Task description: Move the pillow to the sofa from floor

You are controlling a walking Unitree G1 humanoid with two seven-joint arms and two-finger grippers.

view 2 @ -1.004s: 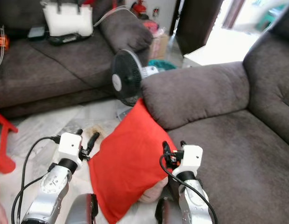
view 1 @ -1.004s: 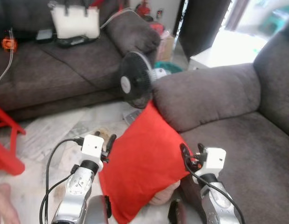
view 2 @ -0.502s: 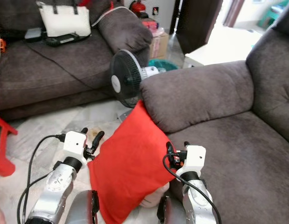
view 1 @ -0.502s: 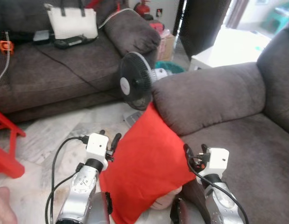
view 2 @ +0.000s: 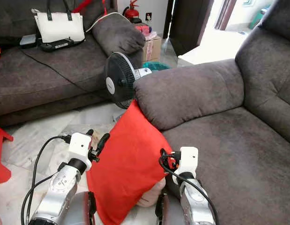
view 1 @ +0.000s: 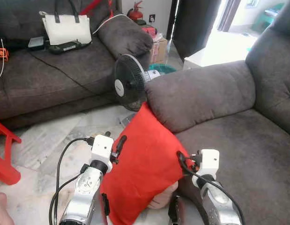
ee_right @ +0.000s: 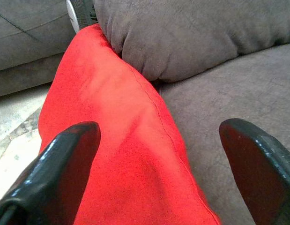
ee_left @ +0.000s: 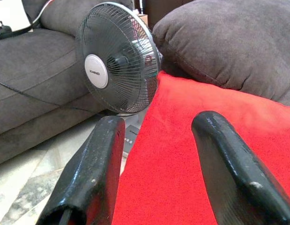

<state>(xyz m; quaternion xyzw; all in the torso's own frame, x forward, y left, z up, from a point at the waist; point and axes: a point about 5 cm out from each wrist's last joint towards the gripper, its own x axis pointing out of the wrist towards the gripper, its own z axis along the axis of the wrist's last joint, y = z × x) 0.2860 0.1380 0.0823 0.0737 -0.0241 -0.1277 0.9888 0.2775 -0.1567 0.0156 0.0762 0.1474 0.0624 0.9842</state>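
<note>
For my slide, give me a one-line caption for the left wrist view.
Left gripper open against a red fabric pillow, black table fan and grey sofa armrest beyond.

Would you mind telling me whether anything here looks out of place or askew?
The red pillow stands tilted on one corner, wedged against the sofa armrest instead of lying on the seat. A fan sits on the floor right behind it.

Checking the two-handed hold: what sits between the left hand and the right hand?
The red pillow spans the gap between the left hand and the right hand, its top corner against the sofa armrest, as the left eye view shows.
</note>
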